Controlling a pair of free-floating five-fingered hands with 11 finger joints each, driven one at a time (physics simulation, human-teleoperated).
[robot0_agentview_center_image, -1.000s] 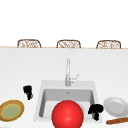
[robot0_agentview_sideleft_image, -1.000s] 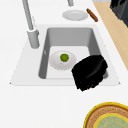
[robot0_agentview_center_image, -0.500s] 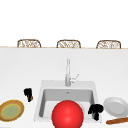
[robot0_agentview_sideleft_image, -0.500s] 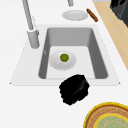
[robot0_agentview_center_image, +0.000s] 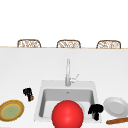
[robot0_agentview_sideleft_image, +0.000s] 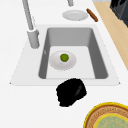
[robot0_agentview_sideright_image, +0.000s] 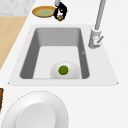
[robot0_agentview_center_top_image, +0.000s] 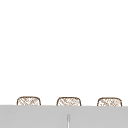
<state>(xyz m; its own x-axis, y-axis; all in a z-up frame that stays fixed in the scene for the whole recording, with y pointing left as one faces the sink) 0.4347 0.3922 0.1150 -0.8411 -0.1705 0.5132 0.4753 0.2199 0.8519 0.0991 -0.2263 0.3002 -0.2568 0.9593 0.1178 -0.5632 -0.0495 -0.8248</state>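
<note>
My left hand (robot0_agentview_center_image: 27, 92) is low over the counter, left of the sink (robot0_agentview_center_image: 41, 100), its fingers curled round a small brown thing (robot0_agentview_center_image: 31, 98). It lies between the sink's rim and a yellow-rimmed plate (robot0_agentview_center_image: 11, 110). The left side view shows this hand (robot0_agentview_sideleft_image: 71, 92) as a dark shape beside that plate (robot0_agentview_sideleft_image: 110, 118), and in the right side view the hand (robot0_agentview_sideright_image: 61, 10) is at the far end. My right hand (robot0_agentview_center_image: 96, 110) hangs over the sink's right rim, fingers relaxed and pointing down. A white dish (robot0_agentview_sideleft_image: 56, 62) in the sink holds a green round thing (robot0_agentview_sideleft_image: 64, 57).
A big red ball (robot0_agentview_center_image: 67, 114) covers the front of the sink in the front view. A white plate (robot0_agentview_center_image: 115, 106) and a brown stick (robot0_agentview_center_image: 117, 121) lie on the counter to the right. The tap (robot0_agentview_center_image: 67, 73) stands behind the basin. Chair backs (robot0_agentview_center_image: 68, 43) line the counter's far side.
In the left side view my left hand has left the sink's near corner and come down over the counter beside the yellow-rimmed plate. The right hand has stayed put.
</note>
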